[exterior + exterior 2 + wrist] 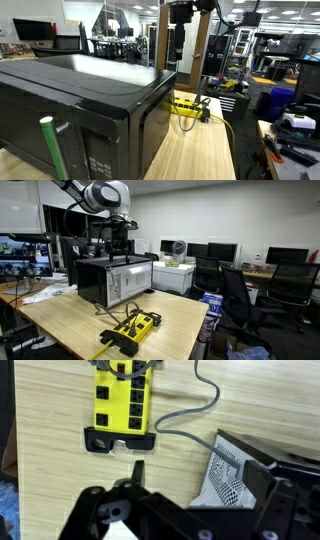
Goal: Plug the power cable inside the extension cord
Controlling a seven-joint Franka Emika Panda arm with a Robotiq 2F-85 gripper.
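While the gripper (188, 502) hangs wide open, extension cord (132, 330) near table (68, 318) edge, bare wood between.

The yellow extension cord (120, 405) lies flat on the wooden table (60, 470), a grey cable (205, 408) curving beside it.

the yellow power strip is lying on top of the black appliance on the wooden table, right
Not on top: the yellow power strip lies on the wooden table itself, beside the black appliance, as both exterior views show.

Black microwave (85, 95) on wooden table (65, 320); office chairs (238, 295), monitors (222, 251) behind; green post (50, 145) in foreground.
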